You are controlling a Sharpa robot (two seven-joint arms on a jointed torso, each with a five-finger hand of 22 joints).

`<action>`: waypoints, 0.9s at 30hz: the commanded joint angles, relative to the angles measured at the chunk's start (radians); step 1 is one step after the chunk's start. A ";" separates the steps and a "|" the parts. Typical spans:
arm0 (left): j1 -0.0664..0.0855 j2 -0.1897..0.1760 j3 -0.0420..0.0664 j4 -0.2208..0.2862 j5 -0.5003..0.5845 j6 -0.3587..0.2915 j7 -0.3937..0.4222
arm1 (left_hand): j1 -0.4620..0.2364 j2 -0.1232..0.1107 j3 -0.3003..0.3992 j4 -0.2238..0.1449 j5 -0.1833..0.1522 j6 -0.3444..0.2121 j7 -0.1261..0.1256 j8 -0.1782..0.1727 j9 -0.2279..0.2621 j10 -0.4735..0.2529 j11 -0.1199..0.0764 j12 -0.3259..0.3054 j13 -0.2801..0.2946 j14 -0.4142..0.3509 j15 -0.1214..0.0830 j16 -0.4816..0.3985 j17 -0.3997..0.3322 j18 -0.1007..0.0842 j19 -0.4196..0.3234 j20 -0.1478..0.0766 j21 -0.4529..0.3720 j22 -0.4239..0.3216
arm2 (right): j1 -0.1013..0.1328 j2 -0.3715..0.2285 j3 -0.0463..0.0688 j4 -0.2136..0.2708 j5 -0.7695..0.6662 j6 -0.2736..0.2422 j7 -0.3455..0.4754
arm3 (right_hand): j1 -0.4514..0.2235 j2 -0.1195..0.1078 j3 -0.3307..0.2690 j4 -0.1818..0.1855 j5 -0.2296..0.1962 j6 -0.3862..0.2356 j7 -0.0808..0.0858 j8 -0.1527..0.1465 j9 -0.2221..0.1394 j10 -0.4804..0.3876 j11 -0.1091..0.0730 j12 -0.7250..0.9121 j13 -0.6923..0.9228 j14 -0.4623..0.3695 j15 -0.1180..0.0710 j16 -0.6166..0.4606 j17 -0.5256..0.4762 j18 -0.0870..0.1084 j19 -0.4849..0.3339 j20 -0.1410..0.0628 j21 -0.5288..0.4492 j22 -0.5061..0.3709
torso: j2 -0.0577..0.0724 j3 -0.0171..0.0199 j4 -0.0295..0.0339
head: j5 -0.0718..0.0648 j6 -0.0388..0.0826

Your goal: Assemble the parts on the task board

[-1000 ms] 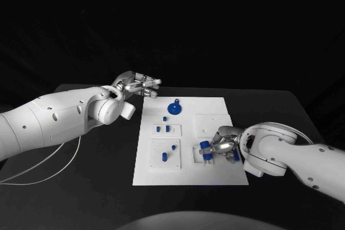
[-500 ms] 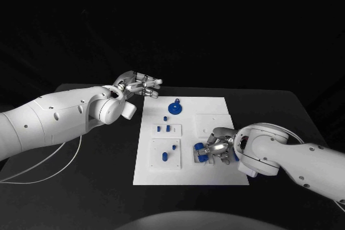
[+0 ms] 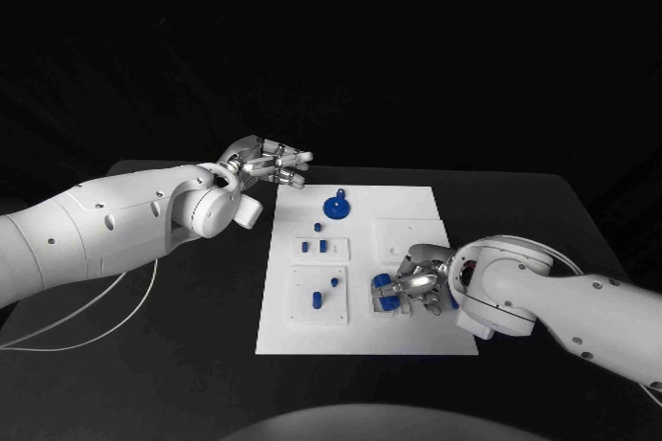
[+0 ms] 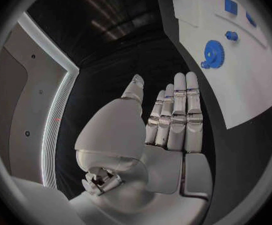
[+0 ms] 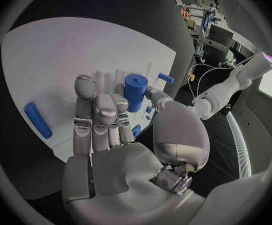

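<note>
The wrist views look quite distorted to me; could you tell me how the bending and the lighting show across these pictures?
Left wrist view: the task board edge bows in a curve, and the left hand looms large. Right wrist view: the board's outline rounds off, and the right hand holds a sharply seen blue cylinder. Head view: edges stay straight, and the board is bright against the black table.

The task board [image 3: 414, 341] is lying in the middle of the table [image 3: 165, 317]. The gear [image 3: 336, 208] is sitting on the board's far part, with small pegs [image 3: 318, 246] lying nearer, left of centre. The left robot hand [image 3: 268, 164] is hovering just off the board's far left corner. The right robot hand [image 3: 418, 283] is resting over the board's near right part, with a cylindrical peg [image 5: 135, 92] lying on its side between its fingers.
</note>
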 commanded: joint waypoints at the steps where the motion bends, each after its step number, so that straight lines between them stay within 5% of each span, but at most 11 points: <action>1: -0.001 0.002 0.001 0.002 -0.005 0.013 0.003 | -0.009 0.001 0.001 0.007 -0.005 -0.005 0.000 -0.003 0.001 -0.009 0.000 -0.001 0.001 -0.001 -0.002 0.002 0.001 -0.018 0.006 0.002 0.006 -0.001 | -0.008 0.007 -0.009 -0.004 -0.001 0.034 -0.063 | 0.035 0.017 0.105 -0.109 -0.062 0.007 -0.002 -0.007 -0.022 -0.003 -0.002 -0.003 -0.002 -0.002 -0.003 -0.002 -0.001 -0.007 0.044 -0.006 -0.006 0.000 | 0.000 0.0002 0.0002 | 0.001 0.000; 3: -0.001 0.002 0.001 0.002 -0.005 0.013 0.003 | -0.009 0.001 0.001 0.007 -0.005 -0.005 0.000 -0.003 0.001 -0.009 0.000 -0.001 0.001 -0.001 -0.002 0.002 0.001 -0.018 0.006 0.002 0.006 -0.001 | -0.008 0.009 -0.010 -0.005 -0.002 0.034 -0.063 | 0.041 0.004 0.076 -0.080 -0.153 0.011 0.001 -0.007 -0.029 -0.002 0.000 -0.003 -0.003 -0.002 -0.002 -0.003 -0.002 -0.006 0.044 -0.005 -0.006 0.000 | 0.001 0.0001 0.0000 | 0.001 -0.001; 6: -0.001 0.002 0.001 0.002 -0.005 0.013 0.003 | -0.010 0.001 0.000 0.008 -0.005 -0.006 0.000 -0.003 0.001 -0.009 0.000 -0.001 0.001 -0.001 -0.001 0.002 0.001 -0.018 0.007 0.002 0.006 -0.001 | -0.008 0.010 -0.011 -0.005 -0.002 0.030 -0.063 | 0.065 -0.014 0.041 -0.022 -0.195 0.012 0.003 -0.007 -0.034 -0.003 0.002 -0.005 -0.006 -0.001 0.000 -0.004 -0.001 -0.004 0.044 -0.003 -0.007 0.000 | 0.001 0.0001 -0.0001 | 0.001 -0.002; 8: -0.001 0.002 0.001 0.002 -0.005 0.013 0.003 | -0.010 0.001 0.000 0.008 -0.005 -0.006 0.000 -0.003 0.001 -0.009 0.000 -0.001 0.001 -0.001 -0.001 0.002 0.001 -0.018 0.007 0.002 0.006 -0.001 | -0.008 0.011 -0.012 -0.005 -0.003 0.025 -0.063 | 0.056 -0.032 0.029 0.010 -0.299 0.013 0.006 -0.006 -0.031 -0.003 0.005 -0.006 -0.007 -0.002 0.002 -0.005 -0.002 -0.003 0.044 -0.003 -0.008 0.000 | 0.000 0.0000 -0.0005 | 0.002 -0.002; 9: -0.001 0.002 0.001 0.002 -0.005 0.013 0.003 | -0.010 0.001 0.000 0.008 -0.005 -0.006 0.000 -0.003 0.001 -0.009 0.000 -0.001 0.001 -0.001 -0.001 0.002 0.001 -0.018 0.007 0.002 0.006 -0.001 | -0.008 0.011 -0.012 -0.005 -0.003 0.022 -0.062 | 0.048 -0.042 0.022 0.025 -0.316 0.013 0.007 -0.006 -0.029 -0.004 0.007 -0.007 -0.008 -0.002 0.002 -0.005 -0.002 -0.002 0.044 -0.002 -0.008 0.000 | 0.000 -0.0001 -0.0008 | 0.002 -0.002; 13: -0.001 0.002 0.001 0.002 -0.005 0.014 0.002 | -0.010 0.001 0.000 0.008 -0.005 -0.006 0.000 -0.003 0.001 -0.009 0.000 -0.001 0.001 -0.001 -0.001 0.002 0.001 -0.018 0.007 0.002 0.006 -0.001 | -0.008 0.011 -0.013 -0.006 -0.003 0.013 -0.062 | 0.017 -0.071 -0.010 0.079 -0.321 0.011 0.010 -0.006 -0.026 -0.005 0.007 -0.011 -0.010 -0.002 0.002 -0.007 -0.002 -0.001 0.044 -0.003 -0.010 -0.001 | 0.000 0.0002 -0.0005 | 0.002 -0.002; 17: -0.001 0.002 0.001 0.001 -0.005 0.014 0.002 | -0.010 0.001 0.000 0.008 -0.005 -0.006 0.000 -0.003 0.001 -0.009 0.000 -0.001 0.001 -0.001 -0.001 0.002 0.001 -0.018 0.007 0.002 0.006 -0.001 | -0.008 0.010 -0.014 -0.005 -0.003 0.007 -0.062 | 0.058 -0.078 -0.096 0.188 -0.321 0.008 0.008 -0.006 -0.024 -0.005 0.007 -0.016 -0.011 -0.002 0.001 -0.011 0.000 -0.002 0.044 -0.004 -0.012 -0.002 | 0.000 0.0003 -0.0004 | 0.002 -0.001; 22: -0.001 0.001 0.001 0.001 -0.005 0.013 0.002 | -0.010 0.001 0.000 0.008 -0.005 -0.006 0.000 -0.003 0.001 -0.009 0.000 -0.001 0.001 -0.001 -0.001 0.002 0.001 -0.018 0.007 0.002 0.006 -0.001 | -0.008 0.009 -0.014 0.000 0.000 -0.001 -0.062 | 0.076 -0.081 -0.154 0.240 -0.321 0.007 0.009 -0.006 -0.024 -0.003 0.007 -0.016 -0.009 -0.001 0.001 -0.012 0.004 -0.002 0.045 -0.004 -0.011 -0.002 | 0.001 0.0004 -0.0007 | 0.003 -0.001; 27: -0.001 0.001 0.001 0.001 -0.006 0.012 0.002 | -0.010 0.001 0.000 0.008 -0.005 -0.006 0.000 -0.003 0.001 -0.009 0.000 -0.001 0.001 -0.001 -0.001 0.002 0.001 -0.018 0.007 0.002 0.006 -0.001 | -0.009 0.005 -0.014 0.011 0.005 -0.008 -0.061 | 0.070 -0.073 -0.212 0.246 -0.320 0.007 0.009 -0.006 -0.026 -0.001 0.007 -0.016 -0.007 0.000 0.001 -0.012 0.007 -0.002 0.045 -0.005 -0.009 -0.001 | 0.000 0.0004 -0.0008 | 0.002 0.001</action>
